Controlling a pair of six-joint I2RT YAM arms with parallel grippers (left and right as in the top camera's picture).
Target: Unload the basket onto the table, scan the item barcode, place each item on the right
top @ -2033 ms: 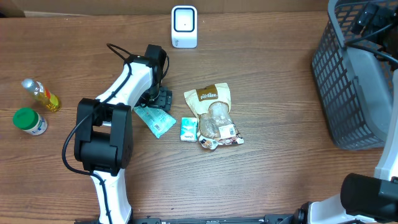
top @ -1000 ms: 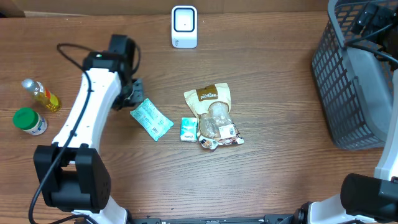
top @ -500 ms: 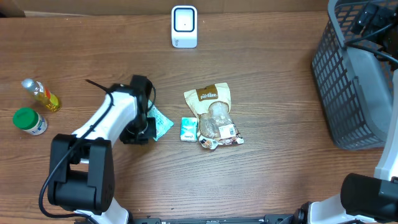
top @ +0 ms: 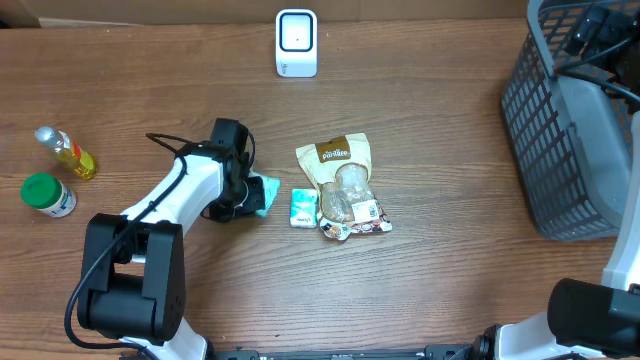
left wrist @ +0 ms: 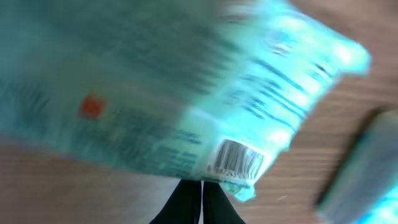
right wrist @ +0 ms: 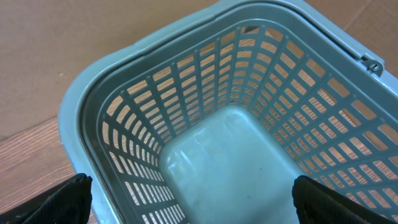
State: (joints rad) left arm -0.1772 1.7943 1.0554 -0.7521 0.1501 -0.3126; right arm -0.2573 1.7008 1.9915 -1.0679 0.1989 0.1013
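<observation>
While the left gripper (left wrist: 202, 194) touches the teal packet's edge with shut, empty jaws, the right gripper (right wrist: 193, 202) holds its jaws wide, empty, over the basket (right wrist: 149, 53).

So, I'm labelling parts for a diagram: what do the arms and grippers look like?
The left arm has white shells between black joint housings, with a thin black cable looping alongside. The right arm shows the same white and black. Both the left gripper and right gripper have black, tapering fingers.
</observation>
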